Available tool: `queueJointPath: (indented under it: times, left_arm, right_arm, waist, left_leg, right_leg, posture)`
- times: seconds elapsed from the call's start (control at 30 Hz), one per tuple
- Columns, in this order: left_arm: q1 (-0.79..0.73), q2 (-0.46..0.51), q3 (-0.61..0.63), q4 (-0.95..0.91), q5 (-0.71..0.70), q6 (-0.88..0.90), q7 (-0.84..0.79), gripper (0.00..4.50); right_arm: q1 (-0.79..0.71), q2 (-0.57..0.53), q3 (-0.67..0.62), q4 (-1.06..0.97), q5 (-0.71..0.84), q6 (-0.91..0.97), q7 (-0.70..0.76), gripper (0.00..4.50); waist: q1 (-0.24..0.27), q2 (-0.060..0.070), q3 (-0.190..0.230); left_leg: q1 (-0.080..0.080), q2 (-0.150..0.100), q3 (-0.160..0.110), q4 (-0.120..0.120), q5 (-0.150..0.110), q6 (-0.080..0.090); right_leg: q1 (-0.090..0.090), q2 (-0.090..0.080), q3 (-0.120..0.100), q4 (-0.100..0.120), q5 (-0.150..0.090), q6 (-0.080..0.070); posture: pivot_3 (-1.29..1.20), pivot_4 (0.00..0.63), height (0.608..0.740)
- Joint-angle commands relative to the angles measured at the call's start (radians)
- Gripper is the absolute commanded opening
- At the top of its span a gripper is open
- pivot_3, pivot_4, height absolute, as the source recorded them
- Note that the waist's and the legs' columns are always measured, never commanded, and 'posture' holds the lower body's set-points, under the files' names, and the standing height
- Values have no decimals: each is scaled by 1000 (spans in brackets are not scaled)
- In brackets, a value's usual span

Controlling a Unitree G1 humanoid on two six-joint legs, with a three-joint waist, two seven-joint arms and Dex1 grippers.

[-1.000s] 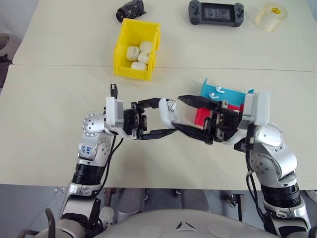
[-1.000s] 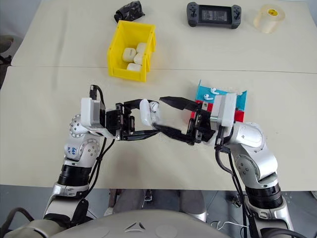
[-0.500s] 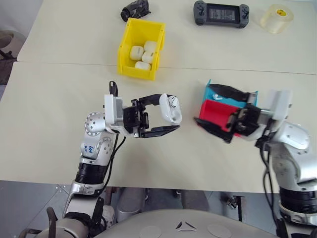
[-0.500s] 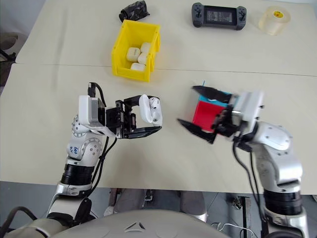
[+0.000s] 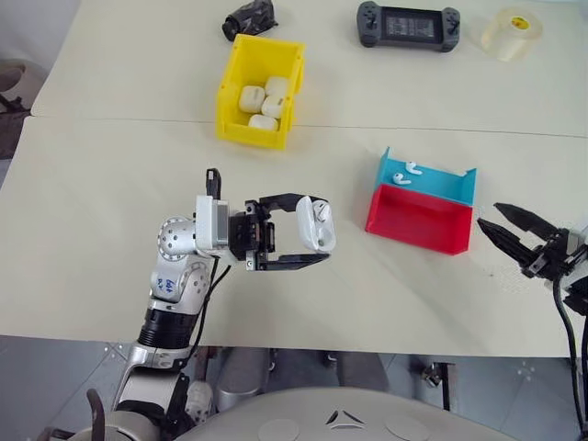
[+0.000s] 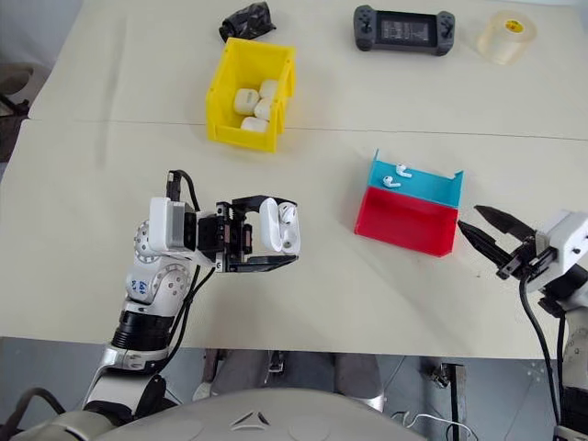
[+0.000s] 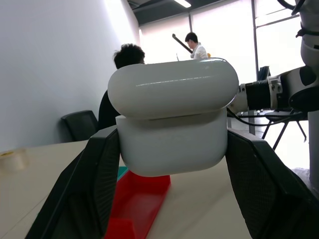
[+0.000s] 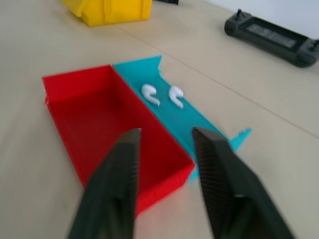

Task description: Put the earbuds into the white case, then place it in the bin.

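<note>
My left gripper (image 5: 312, 230) is shut on the white case (image 5: 314, 223), holding it above the table in front of me. In the left wrist view the case (image 7: 172, 119) sits clamped between both fingers (image 7: 97, 174), lid flipped open. Two earbuds (image 5: 405, 173) lie in the blue tray (image 5: 446, 186); they also appear as earbuds (image 8: 162, 94) in the right wrist view. My right gripper (image 5: 489, 217) hovers open and empty just right of the red tray (image 5: 418, 220). The yellow bin (image 5: 230, 78) stands at the back left with several white cases inside.
A black game controller (image 5: 407, 25), a tape roll (image 5: 511, 32) and a black lump (image 5: 246, 18) lie along the far edge. The red and blue trays touch side by side. Two people (image 7: 127, 57) are in the room behind the table.
My right gripper has pulled away from the case and swung far right, past the trays, its fingers narrowing. The left gripper has kept its hold on the case, about where it was.
</note>
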Motion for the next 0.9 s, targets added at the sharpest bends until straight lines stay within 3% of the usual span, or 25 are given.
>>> queueJointPath:
  times: [0.03,0.1,0.17,0.43,0.67,0.9]
  left_arm:
    - [13,-2,-5,-41,-4,-20,7,2856]
    - [19,-1,-8,-44,-3,-23,9,2856]
    - [31,4,-6,-46,-4,-31,6,2856]
    - [46,4,-16,-52,4,-46,13,2856]
    - [67,10,-29,-88,9,-46,32,2856]
    - [61,6,-39,-97,17,-44,63,2856]
  right_arm:
    - [-16,-31,-8,-50,30,64,-13,1075]
    - [-25,-54,9,-98,78,168,-17,1245]
    - [-65,-83,38,-140,101,244,-20,1764]
    - [-344,-206,217,-158,35,461,-65,4465]
    - [-762,-258,550,18,-161,742,-86,4465]
    - [-1077,-167,781,379,-388,745,-56,4465]
  waist:
    - [-2,0,0]
    - [-2,0,0]
    - [-5,0,0]
    - [3,0,0]
    - [3,1,0]
    - [4,1,0]
  left_leg:
    - [0,1,0,0,1,-1]
    - [1,1,0,0,1,-1]
    - [1,1,0,0,1,-1]
    - [-1,0,-2,0,1,-1]
    - [-2,0,-2,0,1,-1]
    - [-4,-1,-2,0,1,-1]
  right_leg:
    - [0,0,0,0,0,0]
    - [0,0,0,1,0,0]
    - [0,0,1,1,0,0]
    - [-1,0,0,0,0,0]
    - [-2,-1,-1,-1,0,0]
    - [-4,-2,-1,-1,0,-1]
  posture:
    - [0,150,740]
    - [0,150,740]
    - [0,150,740]
    - [0,150,740]
    - [0,150,740]
    - [0,150,740]
